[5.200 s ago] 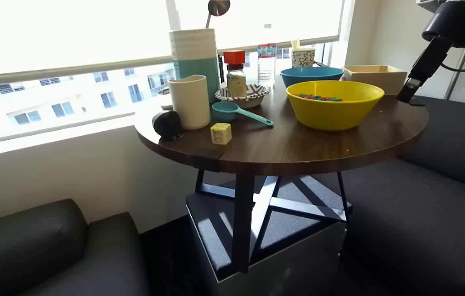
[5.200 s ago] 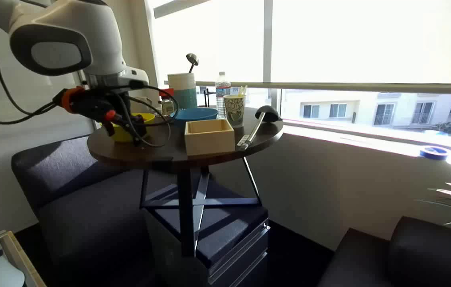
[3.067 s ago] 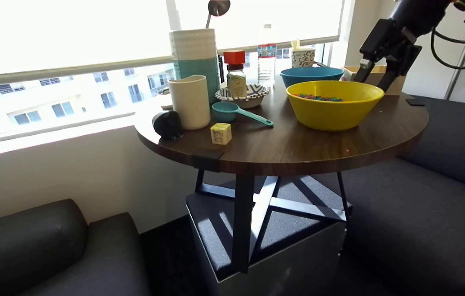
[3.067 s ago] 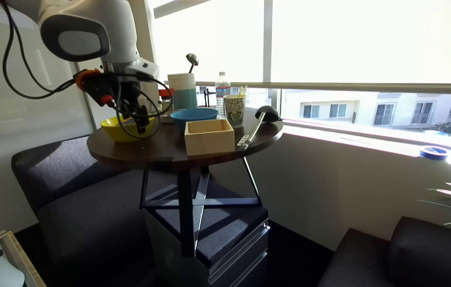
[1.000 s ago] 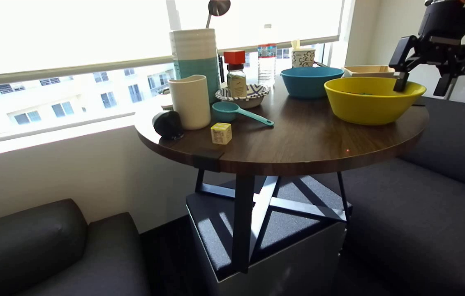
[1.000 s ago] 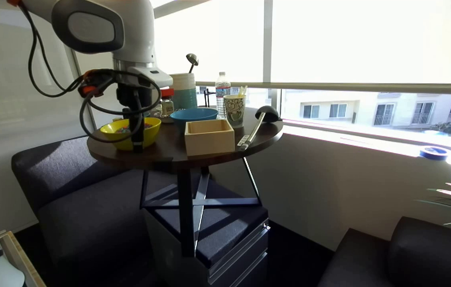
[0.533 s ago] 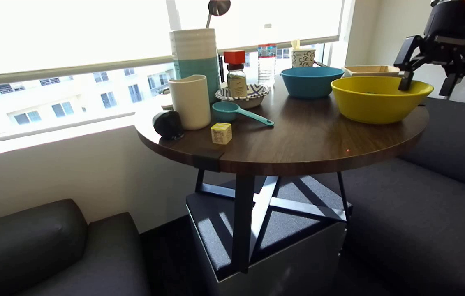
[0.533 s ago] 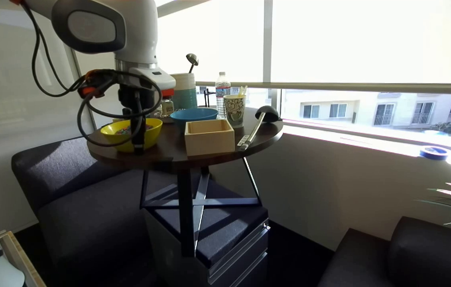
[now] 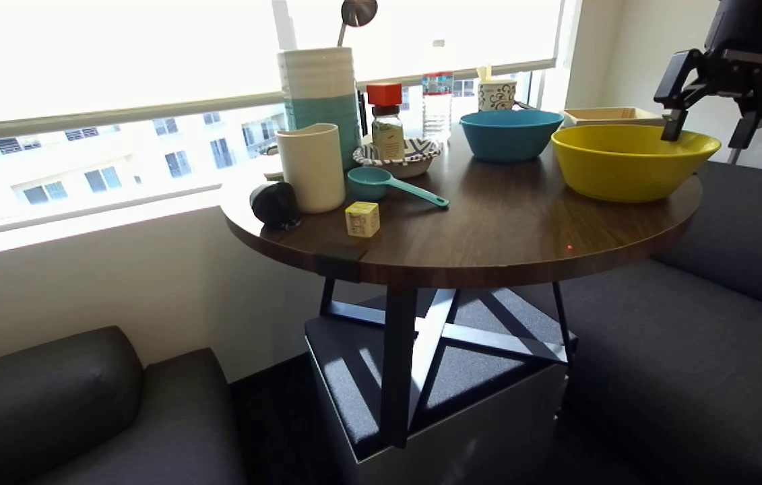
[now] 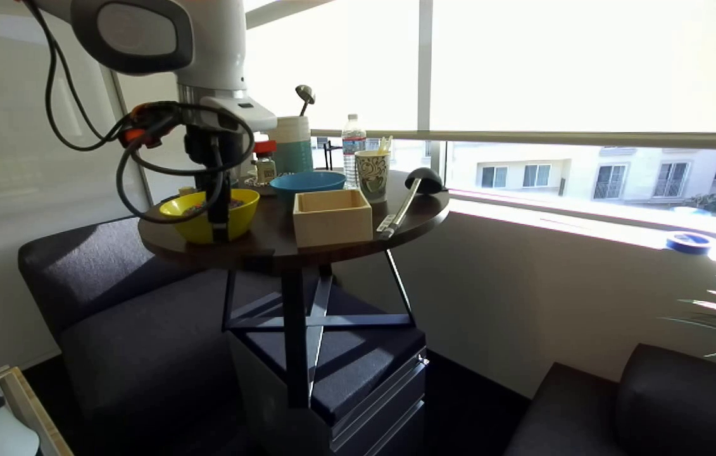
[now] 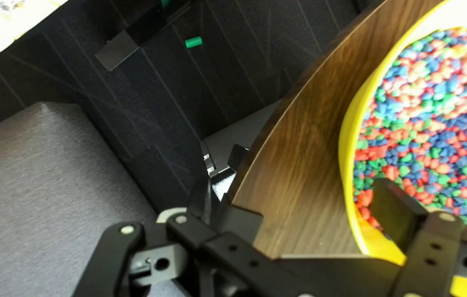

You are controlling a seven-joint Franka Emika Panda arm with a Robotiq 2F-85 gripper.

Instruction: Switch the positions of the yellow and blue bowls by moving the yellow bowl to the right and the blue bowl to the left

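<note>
The yellow bowl point(image 9: 626, 176) stands upright near the table edge in both exterior views point(image 10: 240, 223). It holds small red, blue and green pieces, which show in the wrist view, where its yellow rim point(image 11: 347, 140) is at the right. The blue bowl point(image 9: 510, 140) stands farther back by the wooden box in both exterior views point(image 10: 307, 184); it is out of the wrist view. My gripper point(image 9: 706, 136) is open, with its fingers wide apart and nothing clamped. One finger is inside the yellow bowl's rim. The other finger is outside, beyond the table edge in the wrist view point(image 11: 295, 196).
A pale wooden box point(image 10: 333, 218), a patterned cup point(image 10: 373, 176) and a ladle point(image 10: 418, 187) stand near the blue bowl. A bottle point(image 9: 437, 101), spice jar point(image 9: 387, 131), teal scoop point(image 9: 370, 183), cream cup point(image 9: 311, 168) and letter cube point(image 9: 362, 219) are also on the round table point(image 9: 488, 236).
Over several seconds, my gripper has come to the yellow bowl with one finger inside it, and the bowl has slid away from the blue bowl. In the last half second, my gripper has risen slightly.
</note>
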